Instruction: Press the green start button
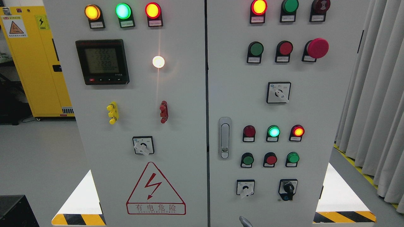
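**Control cabinet with green push-buttons**

A grey tip point(245, 221) at the bottom edge may be a finger; its grip cannot be told. Behind it stands a white two-door cabinet point(189, 94), with curtains point(375, 104) to the right. An unlit round green button point(256, 49) sits upper right, two more lower down; labels unreadable.

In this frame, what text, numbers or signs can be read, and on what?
"有电危险": red triangle warning sign, left cabinet door.
"DANGER!ELECTRIC": beneath it, barely legible.
Digits on the meter display: blurred.
Small button labels: too small.
Yellow cabinet stickers: lightning symbol and warning triangle, text unreadable.
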Tool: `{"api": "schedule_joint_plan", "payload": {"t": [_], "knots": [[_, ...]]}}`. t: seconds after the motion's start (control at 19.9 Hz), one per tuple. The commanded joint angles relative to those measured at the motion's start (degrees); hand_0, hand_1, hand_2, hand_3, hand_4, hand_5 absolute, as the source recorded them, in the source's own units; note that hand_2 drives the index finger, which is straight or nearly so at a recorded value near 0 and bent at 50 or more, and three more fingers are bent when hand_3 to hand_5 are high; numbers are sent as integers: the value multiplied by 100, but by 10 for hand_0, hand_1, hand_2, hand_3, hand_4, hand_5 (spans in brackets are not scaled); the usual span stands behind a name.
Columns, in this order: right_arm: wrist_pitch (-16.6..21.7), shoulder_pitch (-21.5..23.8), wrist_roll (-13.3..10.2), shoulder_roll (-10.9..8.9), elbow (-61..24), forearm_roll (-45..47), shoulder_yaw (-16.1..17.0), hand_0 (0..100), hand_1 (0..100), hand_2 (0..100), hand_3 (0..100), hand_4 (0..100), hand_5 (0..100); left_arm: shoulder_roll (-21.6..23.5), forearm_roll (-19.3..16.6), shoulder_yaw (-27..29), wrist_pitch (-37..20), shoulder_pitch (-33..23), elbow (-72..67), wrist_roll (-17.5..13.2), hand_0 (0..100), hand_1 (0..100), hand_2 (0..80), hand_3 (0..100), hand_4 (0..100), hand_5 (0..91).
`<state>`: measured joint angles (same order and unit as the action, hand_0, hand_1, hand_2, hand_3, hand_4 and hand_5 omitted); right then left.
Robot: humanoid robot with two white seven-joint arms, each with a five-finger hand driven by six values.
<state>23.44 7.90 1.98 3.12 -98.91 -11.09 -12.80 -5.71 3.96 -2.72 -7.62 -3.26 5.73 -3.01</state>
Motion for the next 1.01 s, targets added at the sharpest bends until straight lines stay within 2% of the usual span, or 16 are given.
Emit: {"api": "schedule_joint_plan", "payload": {"t": [0.0,0.2,0.35,0.45,0.55,0.6,0.65,0.7,0.75,0.86,0.91,0.96], "knots": [[-15,-26,-5,4,-75,10,50,289,380,0,83,133,95,0,0,0,-3,-8,-2,2,120,556,0,0,0,0],[-24,-26,-5,4,-129,10,58,291,381,0,82,132,95,0,0,0,-3,1,-2,2,120,556,0,0,0,0],[-24,-26,-22,4,-216,-51,242,293,386,0,80,131,95,0,0,0,-3,1,-2,2,120,556,0,0,0,0],[-94,-8,-83,4,-365,-130,304,297,479,0,80,131,95,0,0,0,-3,1,7,2,120,556,0,0,0,0],[-165,9,-259,13,-576,-654,427,303,564,0,85,139,101,0,0,0,-3,1,-2,2,120,556,0,0,0,0],[-156,9,-346,57,-612,-1154,549,303,648,0,136,187,154,0,0,0,-3,-8,-2,2,120,556,0,0,0,0],[-112,9,-426,161,-638,-1715,672,311,672,0,189,242,207,0,0,0,-3,1,-2,2,120,556,0,0,0,0],[-95,1,-496,215,-682,-2208,761,336,710,0,329,398,347,0,0,0,-3,1,-2,2,120,556,0,0,0,0],[-94,1,-566,241,-743,-2587,814,409,749,0,495,622,576,0,0,0,-3,1,7,2,120,556,0,0,0,0],[-94,-34,-698,250,-805,-3099,876,458,771,0,584,723,717,0,0,0,-3,1,-2,2,120,556,0,0,0,0],[-94,-52,-716,268,-849,-3319,928,476,795,0,714,865,883,0,0,0,-3,1,-2,2,120,556,0,0,0,0],[-94,-61,-716,285,-867,-3582,990,485,798,0,790,931,934,0,0,0,-3,1,-2,2,120,556,0,0,0,0]]}}
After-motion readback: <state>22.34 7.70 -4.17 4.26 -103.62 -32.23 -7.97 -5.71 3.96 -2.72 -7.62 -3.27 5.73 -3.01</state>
